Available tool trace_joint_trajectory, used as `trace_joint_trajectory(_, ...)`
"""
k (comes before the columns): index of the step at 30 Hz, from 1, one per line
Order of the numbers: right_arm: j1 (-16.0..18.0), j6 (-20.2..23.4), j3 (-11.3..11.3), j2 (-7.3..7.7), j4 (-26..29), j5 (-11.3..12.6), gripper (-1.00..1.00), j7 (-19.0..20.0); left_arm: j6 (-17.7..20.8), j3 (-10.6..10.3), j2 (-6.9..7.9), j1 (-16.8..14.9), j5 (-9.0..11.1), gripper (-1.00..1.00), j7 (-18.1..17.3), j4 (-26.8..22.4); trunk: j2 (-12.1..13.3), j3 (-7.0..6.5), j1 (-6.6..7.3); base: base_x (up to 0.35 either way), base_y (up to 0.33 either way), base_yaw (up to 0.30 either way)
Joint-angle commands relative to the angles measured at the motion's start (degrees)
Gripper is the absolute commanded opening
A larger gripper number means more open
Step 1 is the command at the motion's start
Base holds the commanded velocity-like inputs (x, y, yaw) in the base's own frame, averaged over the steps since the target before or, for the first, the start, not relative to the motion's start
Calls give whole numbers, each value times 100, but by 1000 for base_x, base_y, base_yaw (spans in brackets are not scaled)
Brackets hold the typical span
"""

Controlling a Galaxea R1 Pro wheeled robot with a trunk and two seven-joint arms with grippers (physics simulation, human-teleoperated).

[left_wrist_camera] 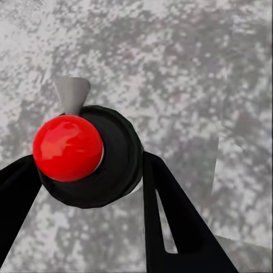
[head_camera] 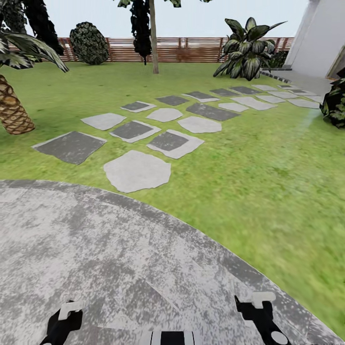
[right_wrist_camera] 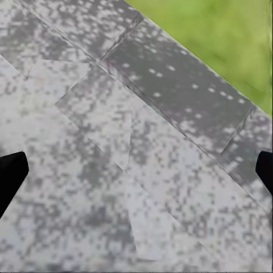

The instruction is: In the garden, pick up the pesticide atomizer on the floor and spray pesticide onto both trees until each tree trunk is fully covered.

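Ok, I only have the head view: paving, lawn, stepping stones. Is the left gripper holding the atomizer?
Observer: Yes. In the left wrist view the dark atomizer sits between the left gripper fingers, both against it.
Operator: Which way up?
Observer: Its red knob faces the wrist camera, and a grey nozzle pokes out beyond it.
Operator: And the right?
Observer: The right gripper is wide open with nothing in it, over grey paving near the lawn edge.

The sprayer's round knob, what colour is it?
Bright, shiny red. The knob sits on the black pesticide atomizer, clearest in the left wrist view.
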State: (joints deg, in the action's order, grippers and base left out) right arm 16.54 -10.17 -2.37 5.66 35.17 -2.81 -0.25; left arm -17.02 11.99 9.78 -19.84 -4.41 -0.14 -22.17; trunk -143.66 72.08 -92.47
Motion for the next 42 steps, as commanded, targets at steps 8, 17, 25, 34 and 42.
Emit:
trace_joint_trajectory(8, -93, -1233, 6, -41, -1009, -1, 100, 13, -4, 1, -26, 133, -2, -100, 19, -1, 11, -236, 20, 0, 0, -213)
trace_joint_trajectory(17, -98, -1487, -3, -41, -1329, 17, 100, -10, -2, 6, -38, 182, -7, -100, 5, 2, 23, -469, 44, 0, 0, -110)
trace_joint_trajectory(25, -98, -1491, -12, -38, -1338, 26, 100, -10, 0, 6, -37, 183, -7, -100, 5, 2, 34, -646, 64, 0, 0, 0)
trace_joint_trajectory(34, -98, -1488, -10, -38, -1339, 26, 100, -10, 1, 6, -41, 182, -7, -100, 5, 2, 162, -833, 146, 0, 0, 0)
trace_joint_trajectory(42, -98, -1488, -9, -40, -1346, 26, 100, -10, -3, 6, -43, 182, -7, -100, 5, 2, 483, -976, 321, 0, 0, 0)
